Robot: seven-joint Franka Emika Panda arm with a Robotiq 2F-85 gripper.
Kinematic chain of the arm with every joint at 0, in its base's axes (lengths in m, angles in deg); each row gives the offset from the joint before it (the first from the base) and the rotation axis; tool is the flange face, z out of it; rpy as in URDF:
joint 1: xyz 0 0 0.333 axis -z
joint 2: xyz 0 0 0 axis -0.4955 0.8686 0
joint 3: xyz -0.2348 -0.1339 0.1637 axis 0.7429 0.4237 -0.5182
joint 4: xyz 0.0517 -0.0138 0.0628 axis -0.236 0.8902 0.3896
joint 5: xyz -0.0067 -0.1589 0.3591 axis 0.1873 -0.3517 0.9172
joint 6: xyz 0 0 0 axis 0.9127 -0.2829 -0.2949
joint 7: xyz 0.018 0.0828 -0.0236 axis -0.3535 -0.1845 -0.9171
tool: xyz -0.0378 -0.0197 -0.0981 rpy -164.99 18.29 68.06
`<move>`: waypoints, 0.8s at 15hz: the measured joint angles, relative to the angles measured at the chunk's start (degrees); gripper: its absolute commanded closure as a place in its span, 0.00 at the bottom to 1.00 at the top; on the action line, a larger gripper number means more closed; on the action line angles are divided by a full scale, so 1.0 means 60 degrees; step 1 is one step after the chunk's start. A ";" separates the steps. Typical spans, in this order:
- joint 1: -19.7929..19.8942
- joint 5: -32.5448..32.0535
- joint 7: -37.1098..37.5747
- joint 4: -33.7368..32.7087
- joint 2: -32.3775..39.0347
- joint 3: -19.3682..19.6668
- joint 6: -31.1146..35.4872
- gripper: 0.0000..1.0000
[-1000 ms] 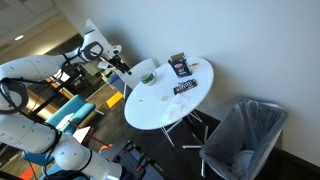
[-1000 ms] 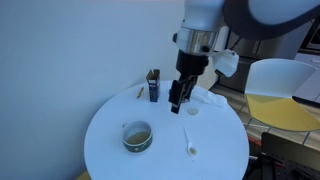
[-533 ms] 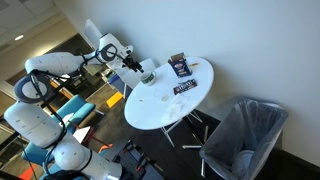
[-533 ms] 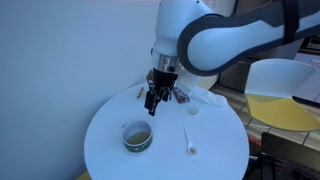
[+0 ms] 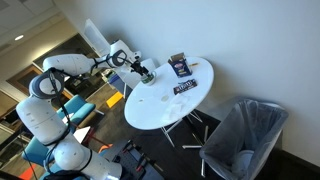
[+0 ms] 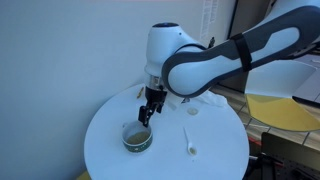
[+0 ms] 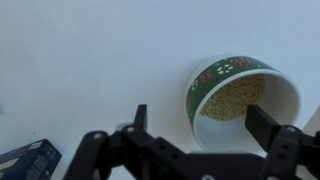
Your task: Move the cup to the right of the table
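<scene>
one cup point(image 7: 218, 74), green patterned band, print unreadable; hand point(image 7: 201, 118) spread wide over it

Round table point(image 5: 152, 110), glossy white top, thin metal legs. On it: small round cup point(image 6: 137, 137), whitish w/ green patterned band, tan stuff inside, upright, near table edge. Upright dark blue packet point(image 5: 179, 65) at far side by the wall. Flat dark brown packet point(image 5: 186, 87) lying approx mid-top, well apart from cup. In an exterior view also: white spoon-like item point(image 6: 190, 150) lying flat to one side of cup, small white round bit point(image 6: 192, 111), crumpled white napkin point(image 6: 212, 97) near the back edge.
</scene>
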State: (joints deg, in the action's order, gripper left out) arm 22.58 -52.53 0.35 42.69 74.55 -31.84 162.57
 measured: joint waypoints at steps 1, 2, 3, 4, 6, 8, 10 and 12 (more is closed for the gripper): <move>-0.0001 0.0063 -0.0027 0.0000 0.0084 -0.0011 0.0094 0.00; -0.0001 0.0142 -0.0079 0.0000 0.0155 -0.0024 0.0211 0.00; -0.0003 0.0222 -0.0085 0.0000 0.0216 -0.0036 0.0368 0.00; -0.0007 0.0289 -0.0085 0.0000 0.0269 -0.0042 0.0516 0.00; -0.0017 0.0314 -0.0065 0.0000 0.0364 -0.0042 0.0734 0.00; -0.0020 0.0310 0.0032 -0.0001 0.0460 -0.0035 0.0813 0.00; -0.0021 0.0304 0.0134 -0.0002 0.0566 -0.0015 0.0820 0.22; -0.0021 0.0297 0.0233 -0.0003 0.0663 0.0015 0.0821 0.41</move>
State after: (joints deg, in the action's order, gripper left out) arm 22.45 -50.74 1.74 42.67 78.53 -31.75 167.50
